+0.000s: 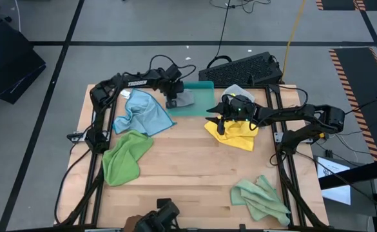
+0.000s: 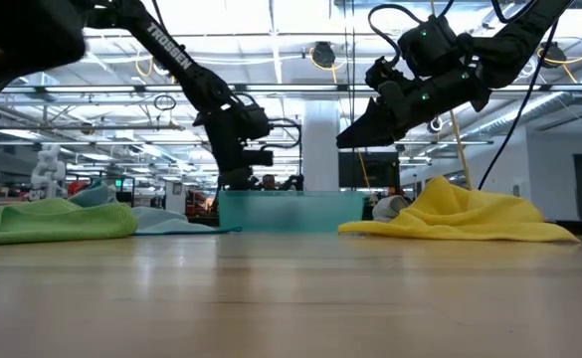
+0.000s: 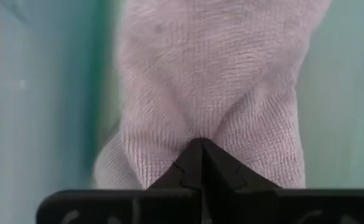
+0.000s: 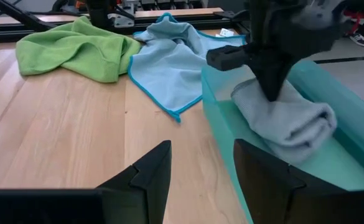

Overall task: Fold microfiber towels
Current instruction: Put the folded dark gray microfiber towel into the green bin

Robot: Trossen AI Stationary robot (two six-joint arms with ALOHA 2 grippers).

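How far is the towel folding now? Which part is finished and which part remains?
Done: hardly anything; one folded grey towel is in the teal tray. In hand: the left pincer is shut on that towel inside the tray. The right pincer hovers open above the yellow towel. Left: the blue towel, both green towels and the yellow one lie crumpled.

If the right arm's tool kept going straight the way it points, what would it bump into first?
Probably the teal tray: the right tool, open, points at its near wall, with the grey towel just behind. Depth is hard to judge.
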